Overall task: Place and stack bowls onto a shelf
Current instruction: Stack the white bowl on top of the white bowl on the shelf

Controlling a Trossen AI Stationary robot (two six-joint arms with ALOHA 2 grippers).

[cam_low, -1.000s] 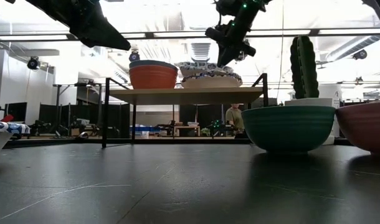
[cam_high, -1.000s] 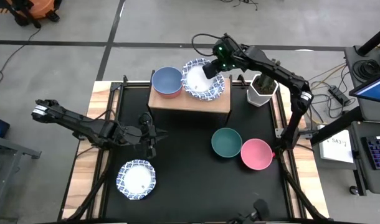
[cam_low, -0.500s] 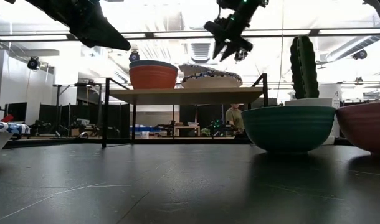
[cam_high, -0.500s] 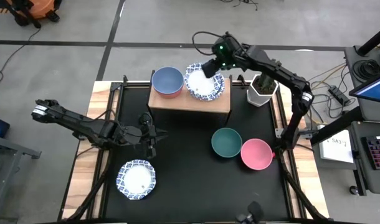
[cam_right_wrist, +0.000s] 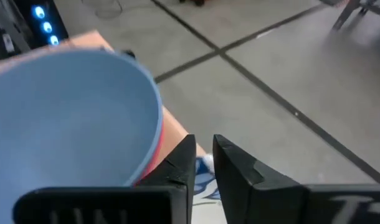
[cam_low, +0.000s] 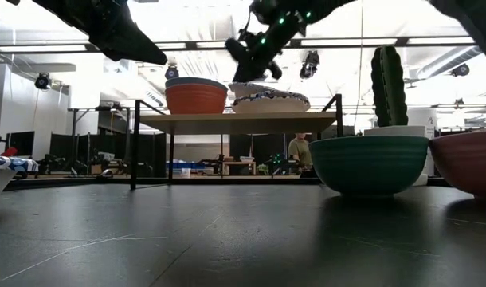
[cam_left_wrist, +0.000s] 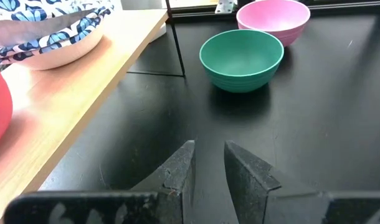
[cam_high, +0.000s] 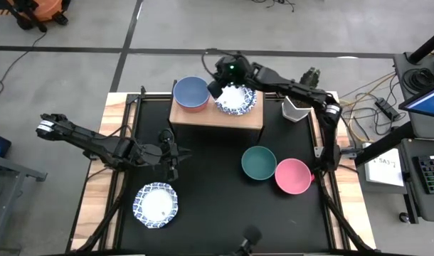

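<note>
The wooden shelf (cam_high: 218, 118) carries a blue bowl (cam_high: 191, 91) nested in a red bowl (cam_low: 195, 99), with a stack of blue-patterned bowls (cam_high: 240, 99) beside them. My right gripper (cam_high: 218, 84) hovers over the gap between the two stacks, its fingers (cam_right_wrist: 185, 163) nearly together, next to the blue bowl's rim (cam_right_wrist: 154, 106). My left gripper (cam_high: 173, 153) waits, slightly open, over the table's left half. One patterned bowl (cam_high: 156, 205) rests on the table near the front left. The green bowl (cam_high: 259, 162) and the pink bowl (cam_high: 293, 176) stand on the table's right.
A white pot with a cactus (cam_high: 297, 105) stands to the right of the shelf. The shelf's dark legs (cam_low: 134, 147) rise from the black tabletop (cam_high: 217, 206). A person (cam_low: 295, 149) shows far off in the room behind.
My right gripper set the raised patterned bowl down onto the patterned stack, opened and let go. It then swung toward the table's left, over the gap beside the blue bowl, with its fingers drawn together.
</note>
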